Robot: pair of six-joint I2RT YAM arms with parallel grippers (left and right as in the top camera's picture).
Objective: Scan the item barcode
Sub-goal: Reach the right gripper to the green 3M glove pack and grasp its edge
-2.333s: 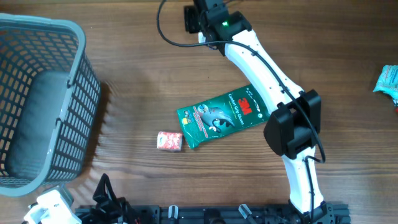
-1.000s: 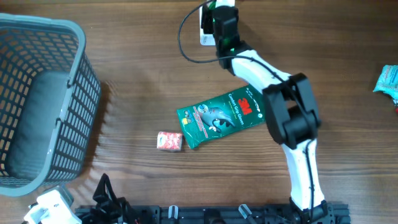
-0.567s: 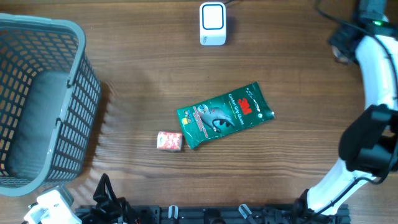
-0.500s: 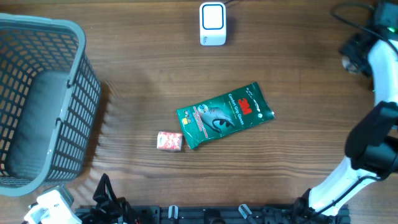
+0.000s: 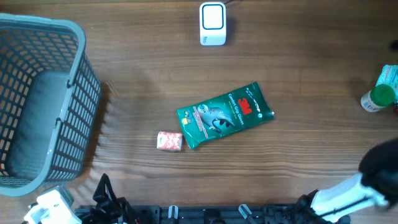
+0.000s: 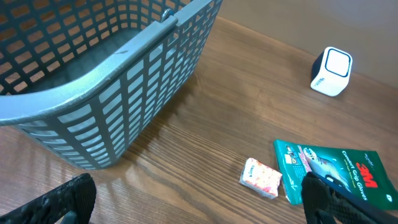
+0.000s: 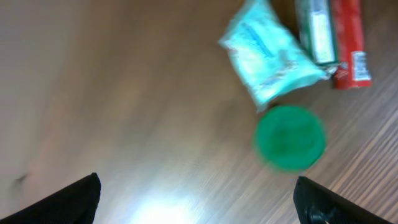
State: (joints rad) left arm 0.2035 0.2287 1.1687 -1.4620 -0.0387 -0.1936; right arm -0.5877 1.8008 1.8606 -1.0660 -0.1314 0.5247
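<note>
Well, the right hand [image 7: 198,183] was wide open and empty. The round green-capped bottle [image 7: 290,137] sat on the wooden bench [image 5: 298,74] at three o'clock, nearest that hand, with the white scanner box [image 5: 212,23] at twelve.

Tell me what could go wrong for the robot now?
The green glove packet lies flat, and I can see no barcode on top, so a tool may struggle to lift and turn it. The small pink pack sits close beside it and might get dragged along. The green-capped bottle looks upright beside a pale blue packet, so the open right tool could tip it when swinging past.
</note>
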